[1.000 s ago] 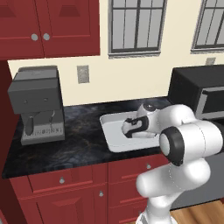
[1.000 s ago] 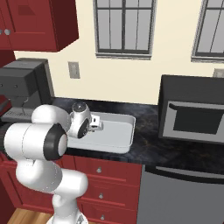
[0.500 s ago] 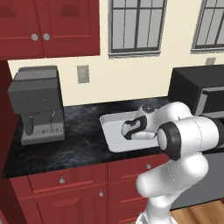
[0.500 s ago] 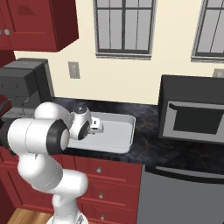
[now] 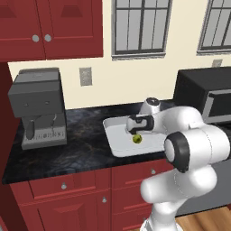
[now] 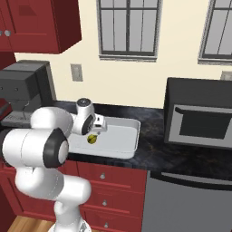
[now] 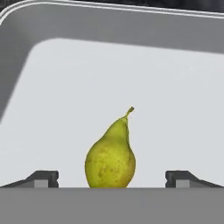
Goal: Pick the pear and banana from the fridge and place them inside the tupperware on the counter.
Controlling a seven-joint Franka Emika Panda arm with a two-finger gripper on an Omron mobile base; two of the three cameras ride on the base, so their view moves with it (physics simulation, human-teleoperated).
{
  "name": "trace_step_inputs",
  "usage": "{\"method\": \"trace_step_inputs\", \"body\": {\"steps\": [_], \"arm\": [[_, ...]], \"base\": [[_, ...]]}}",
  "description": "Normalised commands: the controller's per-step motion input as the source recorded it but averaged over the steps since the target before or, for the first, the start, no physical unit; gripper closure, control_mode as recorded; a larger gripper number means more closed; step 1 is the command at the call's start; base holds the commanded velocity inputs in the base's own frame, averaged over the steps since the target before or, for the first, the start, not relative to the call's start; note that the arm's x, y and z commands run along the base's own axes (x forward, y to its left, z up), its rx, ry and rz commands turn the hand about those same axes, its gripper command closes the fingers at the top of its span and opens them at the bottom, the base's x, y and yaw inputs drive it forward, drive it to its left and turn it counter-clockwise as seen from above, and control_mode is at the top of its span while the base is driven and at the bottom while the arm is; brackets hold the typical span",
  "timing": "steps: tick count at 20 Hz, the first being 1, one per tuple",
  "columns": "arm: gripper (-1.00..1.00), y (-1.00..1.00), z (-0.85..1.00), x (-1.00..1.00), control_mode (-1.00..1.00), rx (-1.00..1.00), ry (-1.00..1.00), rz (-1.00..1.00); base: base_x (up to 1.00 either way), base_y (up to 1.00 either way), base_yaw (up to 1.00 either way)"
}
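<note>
Released since a second ago, pear (image 7: pixel 110 154) lies in tupperware (image 5: pixel 118 143) between spread hand (image 7: pixel 111 177) fingers; hand view shows its stem.

Pear (image 7: pixel 110 153) base cut by the hand view's lower band, tupperware (image 7: pixel 26 52) cropped at left and right edges, right end hidden behind arm in left base view, microwave (image 5: pixel 205 97) cut off at right edge
</note>
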Motion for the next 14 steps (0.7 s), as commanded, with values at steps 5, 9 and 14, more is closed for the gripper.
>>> {"method": "trace_step_inputs", "body": {"steps": [5,9,14], "arm": [[-1.00,-0.08,0.72,-1.00,-1.00,0.00,-0.06,0.00],[-1.00,-0.20,0.95,-1.00,-1.00,0.00,-0.09,0.00],[-1.00,-0.19,0.94,-1.00,-1.00,0.00,-0.10,0.00]], "base": [[0.00,0.00,0.00],[0.00,0.00,0.00],[0.00,0.00,0.00]]}}
